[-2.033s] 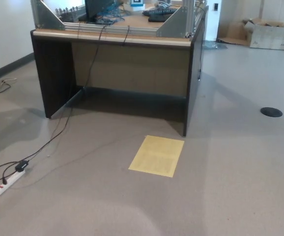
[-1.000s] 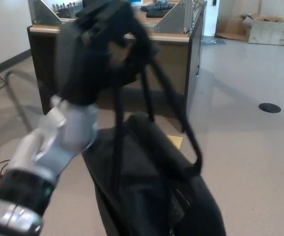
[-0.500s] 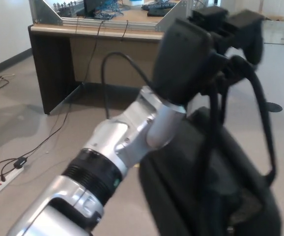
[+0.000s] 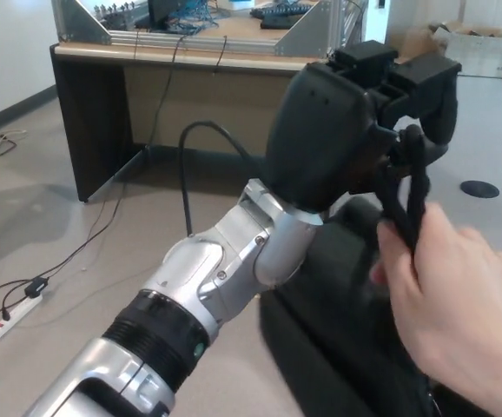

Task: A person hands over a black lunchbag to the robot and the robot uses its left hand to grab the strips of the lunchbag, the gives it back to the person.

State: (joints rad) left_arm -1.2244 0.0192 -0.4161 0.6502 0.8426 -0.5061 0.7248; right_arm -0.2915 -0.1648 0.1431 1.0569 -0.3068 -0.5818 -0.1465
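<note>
My left hand [image 4: 355,122] is raised at the upper middle of the head view, its black fingers closed around the black straps [image 4: 405,187] of the lunchbag. The black lunchbag [image 4: 338,321] hangs below the hand, filling the lower right. A person's hand [image 4: 455,308] comes in from the lower right and grips the same straps just under my fingers. My silver left forearm [image 4: 208,287] slants up from the lower left. My right hand does not show.
A dark wooden desk [image 4: 190,78] with an aluminium frame and cables stands behind. A power strip [image 4: 12,317] and cords lie on the grey floor at the left. A cardboard box [image 4: 477,48] sits at the far right, and a round floor cover [image 4: 478,188] beside it.
A person's hand has come in from the lower right and taken hold of the straps below my left hand. My left hand has moved up and across with the bag.
</note>
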